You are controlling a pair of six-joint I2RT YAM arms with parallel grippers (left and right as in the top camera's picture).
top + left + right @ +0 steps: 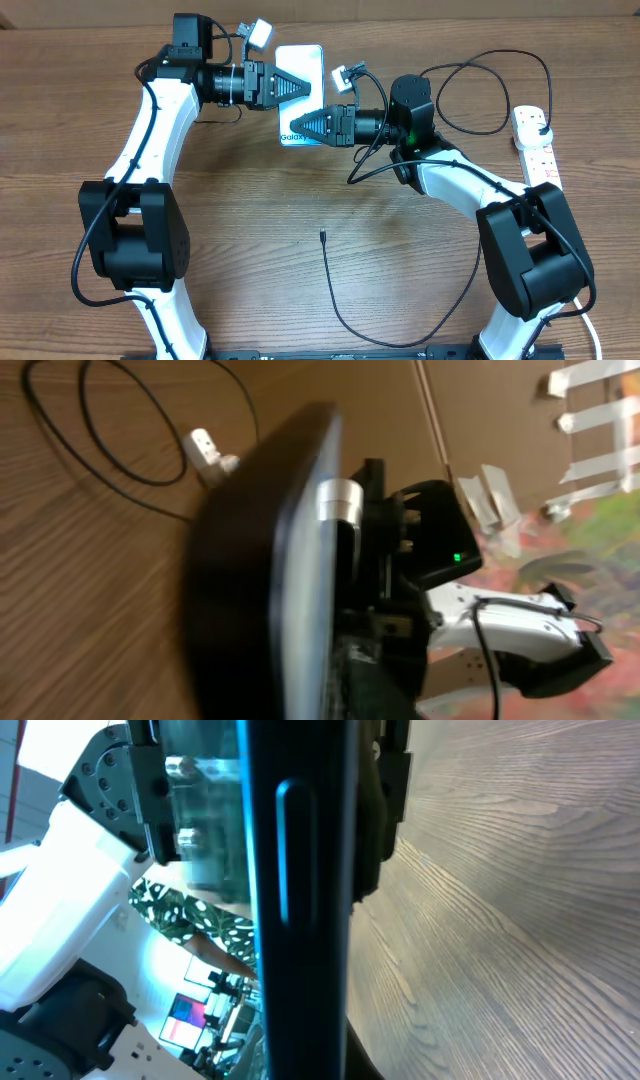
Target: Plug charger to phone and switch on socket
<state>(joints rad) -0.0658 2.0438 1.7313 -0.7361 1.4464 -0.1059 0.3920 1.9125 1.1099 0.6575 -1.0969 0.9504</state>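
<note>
The phone (pixel 300 60), with a light blue screen, is held up off the table at the back centre. My left gripper (pixel 298 88) is shut on its left side. My right gripper (pixel 305 124) is shut on its lower right side near the "Galaxy" text. The left wrist view shows the phone (pixel 265 570) edge-on and blurred. The right wrist view shows its dark edge (pixel 295 910) with a side button. The charger cable (pixel 335 290) lies on the table with its connector tip (pixel 323 236) free at mid-table. It loops round to the white socket (pixel 537 150) at the right edge.
The charger cable makes a wide loop (pixel 495 90) at the back right, beside my right arm. The socket's thick white cord (pixel 590 325) runs off at the front right. A white block on a black lead (pixel 205 448) is mounted on my left gripper.
</note>
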